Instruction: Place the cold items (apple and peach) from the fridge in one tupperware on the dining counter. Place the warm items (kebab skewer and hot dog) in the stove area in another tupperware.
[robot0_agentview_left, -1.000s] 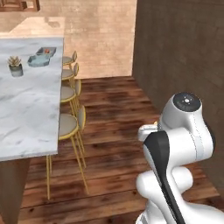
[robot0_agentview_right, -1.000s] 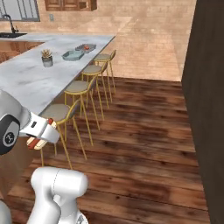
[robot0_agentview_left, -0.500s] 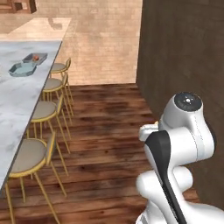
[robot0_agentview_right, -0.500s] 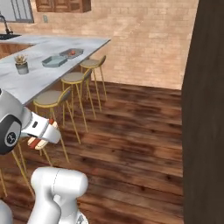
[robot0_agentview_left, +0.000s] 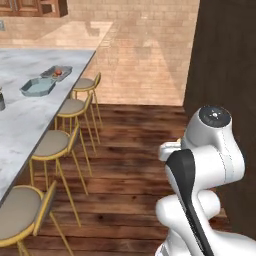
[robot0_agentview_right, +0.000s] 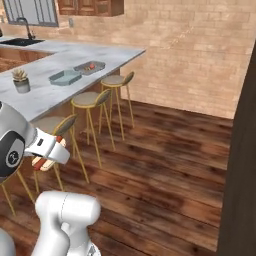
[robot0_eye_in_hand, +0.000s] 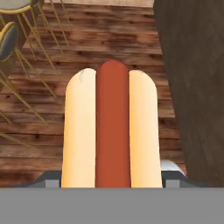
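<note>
My gripper (robot0_eye_in_hand: 112, 180) is shut on a hot dog (robot0_eye_in_hand: 111, 131), a red sausage in a pale bun that stands lengthwise in the middle of the hand view and hides the fingertips. From the right base view the gripper (robot0_agentview_right: 48, 156) hangs low at the left with the hot dog (robot0_agentview_right: 42, 163) in it, over the wooden floor. On the far part of the dining counter (robot0_agentview_left: 27, 117) lie a pale teal tupperware (robot0_agentview_left: 37, 86) and, beyond it, a greyish tupperware (robot0_agentview_left: 56, 72) with a small red item in it. Both trays, teal (robot0_agentview_right: 65, 76) and greyish (robot0_agentview_right: 90, 66), sit far from the gripper.
Yellow-framed stools (robot0_agentview_left: 52, 144) line the counter's near side. A tall dark panel (robot0_agentview_left: 225, 75) rises close on the right. A potted plant (robot0_agentview_right: 21, 81) stands on the dining counter (robot0_agentview_right: 47, 95), a sink (robot0_agentview_right: 21, 42) behind it. Brick wall (robot0_agentview_right: 200, 50) ahead across bare wooden floor (robot0_agentview_right: 165, 160).
The whole picture has shifted, so the base has moved: the counter and stools are now nearer. The hot dog stays in the gripper.
</note>
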